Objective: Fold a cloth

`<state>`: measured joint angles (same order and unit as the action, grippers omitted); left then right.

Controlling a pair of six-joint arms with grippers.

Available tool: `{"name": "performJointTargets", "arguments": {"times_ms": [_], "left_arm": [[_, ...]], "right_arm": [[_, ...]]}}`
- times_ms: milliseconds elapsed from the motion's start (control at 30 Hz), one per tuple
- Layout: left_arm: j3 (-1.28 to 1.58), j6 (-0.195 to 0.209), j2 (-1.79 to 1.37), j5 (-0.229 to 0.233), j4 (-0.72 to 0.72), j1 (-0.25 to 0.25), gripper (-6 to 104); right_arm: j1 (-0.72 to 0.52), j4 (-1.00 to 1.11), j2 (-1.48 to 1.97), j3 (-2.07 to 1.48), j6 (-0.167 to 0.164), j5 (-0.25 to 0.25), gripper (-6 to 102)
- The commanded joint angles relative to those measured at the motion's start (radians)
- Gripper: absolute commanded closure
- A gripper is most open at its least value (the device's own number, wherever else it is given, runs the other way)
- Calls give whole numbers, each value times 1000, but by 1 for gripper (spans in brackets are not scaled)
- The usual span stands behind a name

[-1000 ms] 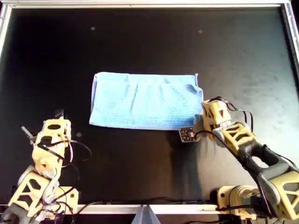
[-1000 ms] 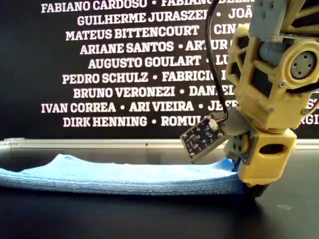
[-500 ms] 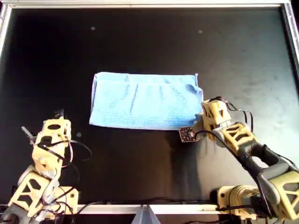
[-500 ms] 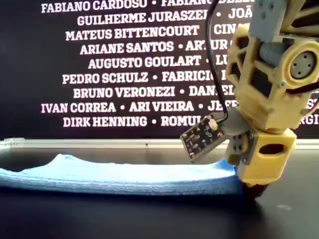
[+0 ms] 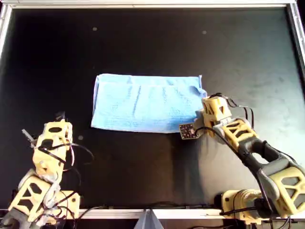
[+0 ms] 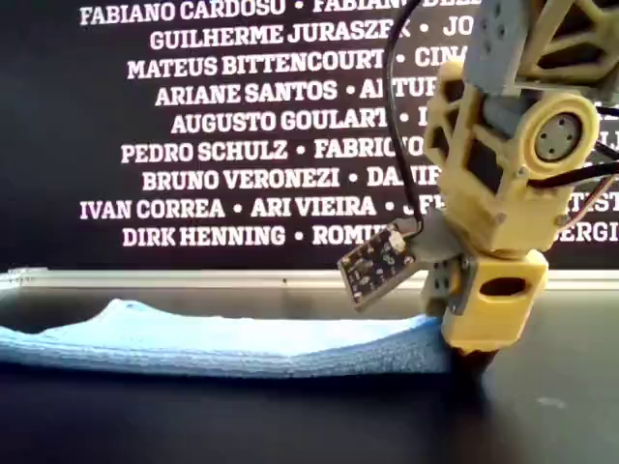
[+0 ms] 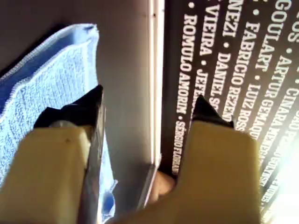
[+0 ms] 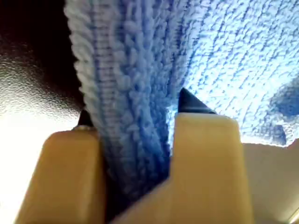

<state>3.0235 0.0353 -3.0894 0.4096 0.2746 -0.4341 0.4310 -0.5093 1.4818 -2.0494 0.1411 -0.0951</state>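
The light blue cloth (image 5: 143,102) lies flat as a folded rectangle in the middle of the black table. It also shows in the exterior view (image 6: 222,343), where its right end is slightly raised. My second gripper (image 5: 205,117) is at the cloth's right edge in the overhead view, down on the table (image 6: 471,350). In the second wrist view (image 8: 135,140) its jaws are open around the thick folded edge of the cloth (image 8: 140,70). My first gripper (image 5: 57,123) is near the table's front left, open and empty (image 7: 149,109), apart from the cloth (image 7: 42,84).
A metal frame (image 5: 152,5) rims the black table. A dark banner with white names (image 6: 232,126) stands behind the table in the exterior view. A small circuit board (image 5: 187,131) sticks out of the second gripper's side, over the cloth's near right corner.
My second gripper has shifted to the left in both views, further onto the cloth's right edge, which now bunches slightly at it. The first arm has not moved.
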Motion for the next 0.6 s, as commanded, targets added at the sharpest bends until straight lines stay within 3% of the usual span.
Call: {"name": "performJointTargets", "arguments": {"times_ms": [0,100,167,300,567], "left_arm": [[-17,5,-15,-6,-26,18,32],[-17,5,-15,-6,-25,18,32],[-17,5,-15,-6,-23,18,32],[-17,-3,-15,-6,-23,18,32],[-17,-3,-15,-6,-23,18,32]], "right_arm": [[-3,31,28,23,5,6,68],[2,31,29,25,3,6,93],[2,31,31,23,-3,6,101],[2,31,32,32,-11,6,93],[9,31,52,202,-8,6,95]]}}
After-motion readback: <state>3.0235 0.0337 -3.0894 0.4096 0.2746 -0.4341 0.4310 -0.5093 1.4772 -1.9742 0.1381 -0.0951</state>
